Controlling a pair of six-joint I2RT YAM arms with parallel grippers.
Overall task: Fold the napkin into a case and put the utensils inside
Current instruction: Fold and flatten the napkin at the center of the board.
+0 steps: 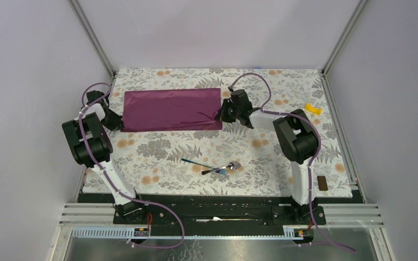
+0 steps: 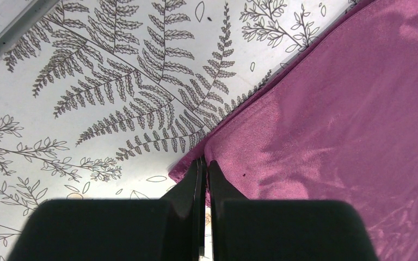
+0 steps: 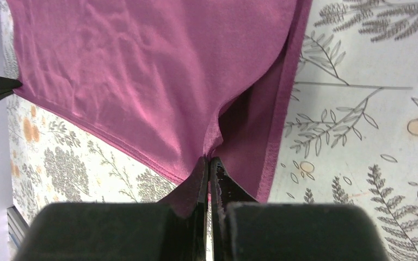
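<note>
So far the napkin (image 1: pixel 171 109) lies as a broad dark purple rectangle on the far part of the floral tablecloth (image 1: pixel 158 157), left of centre. Both wrist views show a second layer of cloth peeking out beneath the top one along the edges, so it looks doubled over once. It is far too wide to count as a case.

The left gripper (image 2: pixel 204 163) is clenched on the napkin's near left corner. The right gripper (image 3: pixel 209 160) is clenched on its near right corner, where the cloth bunches into a small ridge. With both near corners pinched, the step in hand is probably finishing the current fold.

The utensils lie well apart from the cloth, nearer the arms' bases. The silver spoon (image 1: pixel 228 167) and the thin bluish-handled piece (image 1: pixel 196 162) sit close together at an angle; whether they touch I cannot tell. Neither is inside anything yet.

What is left, then, is the narrowing folds and placing both utensils. A small yellow piece (image 1: pixel 314 109) at the far right and a brown block (image 1: pixel 321 183) at the near right sit aside.
</note>
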